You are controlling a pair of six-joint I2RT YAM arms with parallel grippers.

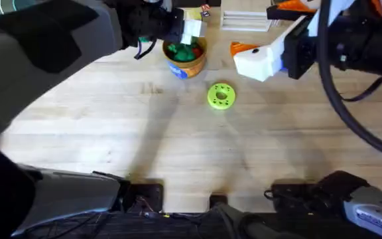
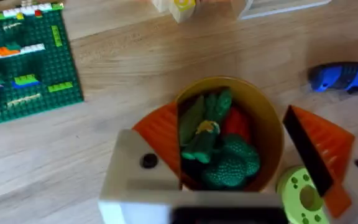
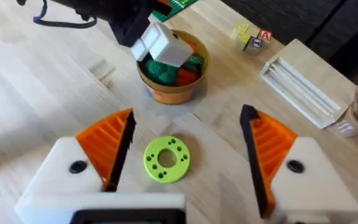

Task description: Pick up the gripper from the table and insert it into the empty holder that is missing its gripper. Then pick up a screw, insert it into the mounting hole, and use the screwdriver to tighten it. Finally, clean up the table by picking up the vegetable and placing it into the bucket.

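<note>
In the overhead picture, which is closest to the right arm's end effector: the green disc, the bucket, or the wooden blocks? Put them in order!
From the right end effector:
1. Lime-green disc, on the table just in front of it.
2. Bucket, farther toward the left arm.
3. Wooden blocks, at the table's far edge, beyond the bucket.

Place: a robot lab or test bench
Surface: light wooden table (image 1: 178, 139) with two arm bases mounted at its near edge
Props: green brick baseplate (image 2: 27, 62), lettered wooden blocks (image 3: 252, 36), lime-green disc (image 1: 221, 95)
Wiring: black cables (image 1: 350, 99) run along the arm
</note>
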